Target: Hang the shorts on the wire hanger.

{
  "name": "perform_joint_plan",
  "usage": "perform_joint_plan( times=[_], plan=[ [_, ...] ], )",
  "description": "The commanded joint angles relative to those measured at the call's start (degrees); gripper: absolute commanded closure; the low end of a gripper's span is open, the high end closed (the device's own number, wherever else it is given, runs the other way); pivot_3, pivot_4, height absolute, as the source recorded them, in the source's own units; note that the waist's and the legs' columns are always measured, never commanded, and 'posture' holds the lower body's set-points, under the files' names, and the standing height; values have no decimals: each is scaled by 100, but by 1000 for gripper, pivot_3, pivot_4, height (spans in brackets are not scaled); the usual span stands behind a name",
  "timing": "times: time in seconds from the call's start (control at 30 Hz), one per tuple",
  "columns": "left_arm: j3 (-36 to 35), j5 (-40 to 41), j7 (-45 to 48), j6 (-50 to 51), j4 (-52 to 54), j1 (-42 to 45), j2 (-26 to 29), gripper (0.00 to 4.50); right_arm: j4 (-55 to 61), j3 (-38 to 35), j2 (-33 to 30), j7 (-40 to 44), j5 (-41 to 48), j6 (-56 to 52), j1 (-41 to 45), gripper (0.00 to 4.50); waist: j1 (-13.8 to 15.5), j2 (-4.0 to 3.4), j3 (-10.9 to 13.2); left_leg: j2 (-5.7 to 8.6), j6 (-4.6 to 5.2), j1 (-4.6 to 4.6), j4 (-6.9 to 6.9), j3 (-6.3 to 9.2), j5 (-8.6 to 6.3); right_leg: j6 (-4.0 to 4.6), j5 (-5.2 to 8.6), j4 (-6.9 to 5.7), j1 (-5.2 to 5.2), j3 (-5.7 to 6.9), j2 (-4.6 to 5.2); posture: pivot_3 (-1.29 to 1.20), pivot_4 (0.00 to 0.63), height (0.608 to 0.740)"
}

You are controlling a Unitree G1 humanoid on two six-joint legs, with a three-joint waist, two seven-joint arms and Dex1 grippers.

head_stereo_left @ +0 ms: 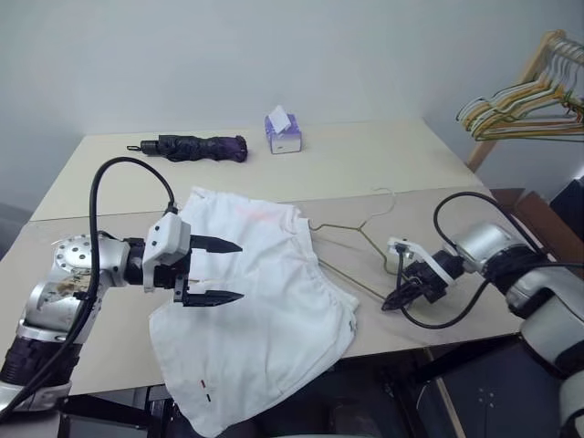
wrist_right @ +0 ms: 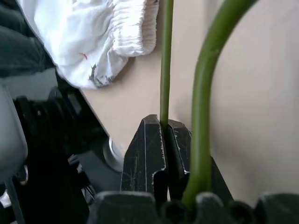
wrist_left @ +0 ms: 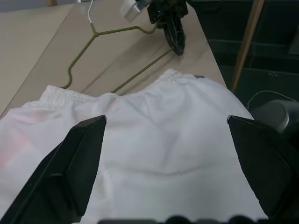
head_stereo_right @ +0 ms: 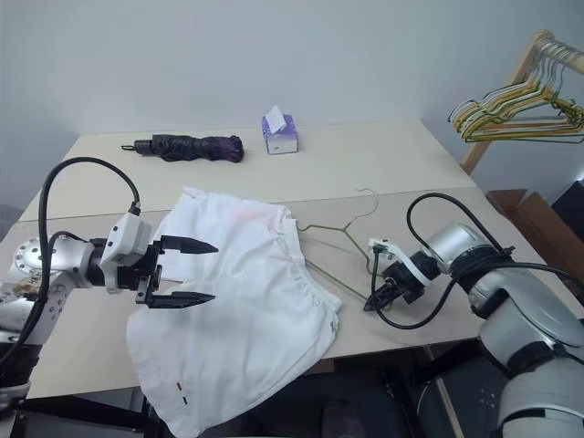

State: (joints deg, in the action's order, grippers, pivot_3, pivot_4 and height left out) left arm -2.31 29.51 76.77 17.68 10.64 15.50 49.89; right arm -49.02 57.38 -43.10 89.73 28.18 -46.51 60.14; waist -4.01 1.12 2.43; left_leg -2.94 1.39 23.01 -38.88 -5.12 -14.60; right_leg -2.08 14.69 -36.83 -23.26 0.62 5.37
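Your left gripper (head_stereo_left: 217,271) hangs just above the left half of the shorts (head_stereo_left: 265,301) with its jaws spread wide and nothing in them. The shorts lie flat near the table's front, their lower leg drooping over the near edge of the table (head_stereo_left: 109,342), so any tug toward you could slide the whole cloth off. Bring those open jaws down on a fold by the waistband side, not the hanging leg, and pinch only one layer if you mean to open a leg for threading.

The wire hanger (head_stereo_left: 351,239) lies to the right of the shorts, its left end tucked under the waistband and its hook pointing toward the far side. Your right gripper (head_stereo_left: 394,302) has its jaws clamped tight on the hanger's near wire, close to the right-hand corner. I judge the step is feeding that wire into the cloth: keep it low and level, and slide it left.

The shorts and the hanger lie between the arms. The umbrella (head_stereo_left: 194,147) and tissue box (head_stereo_left: 283,133) sit close together at the far side; the hanger rack (head_stereo_left: 534,96) stands far right.
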Motion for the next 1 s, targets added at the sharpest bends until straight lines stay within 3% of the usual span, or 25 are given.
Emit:
perform_joint_plan(
  times=[0.03,0.17,0.4,0.6,0.73,0.87,1.0],
  plan=[
    [-188,98,-118,27,200,-8,19,19,-449,165,162,277,-109,262,223,4500,21,-2,1,0,0,4,-1,2,0,0,0,-8,0,3,0,-35,55,740],
    [-266,133,-153,31,298,-117,75,19,-333,440,123,277,65,480,217,4500,73,-3,1,4,0,13,-7,4,0,-1,0,-8,-1,8,6,-22,41,740],
    [-266,91,-143,13,189,5,67,19,-653,87,266,277,191,622,367,4500,124,-3,1,4,-1,8,-7,-3,1,-1,0,-16,-2,9,5,-31,28,740],
    [-175,25,-82,-34,-19,295,39,19,532,687,-425,277,899,947,402,4500,145,-3,0,4,-2,21,-9,-1,1,-1,0,-16,-14,10,6,-31,16,740],
    [-179,12,-62,-61,-55,306,35,19,134,783,-235,277,655,1116,467,4500,140,-3,0,4,-2,19,-10,-18,1,-1,0,-16,-13,10,6,-33,16,740],
    [-147,-6,-53,-78,-46,289,18,19,-1322,86,756,277,-337,1135,600,4500,59,-1,-1,0,-5,16,-9,-34,3,0,0,-17,-16,7,-1,-34,25,740],
    [-128,-3,-37,-51,-126,438,17,19,-1611,-675,865,277,-531,1256,677,4500,52,-1,-1,2,-42,32,-7,-24,25,-1,0,-22,-24,14,2,-43,18,740]
  ],
)
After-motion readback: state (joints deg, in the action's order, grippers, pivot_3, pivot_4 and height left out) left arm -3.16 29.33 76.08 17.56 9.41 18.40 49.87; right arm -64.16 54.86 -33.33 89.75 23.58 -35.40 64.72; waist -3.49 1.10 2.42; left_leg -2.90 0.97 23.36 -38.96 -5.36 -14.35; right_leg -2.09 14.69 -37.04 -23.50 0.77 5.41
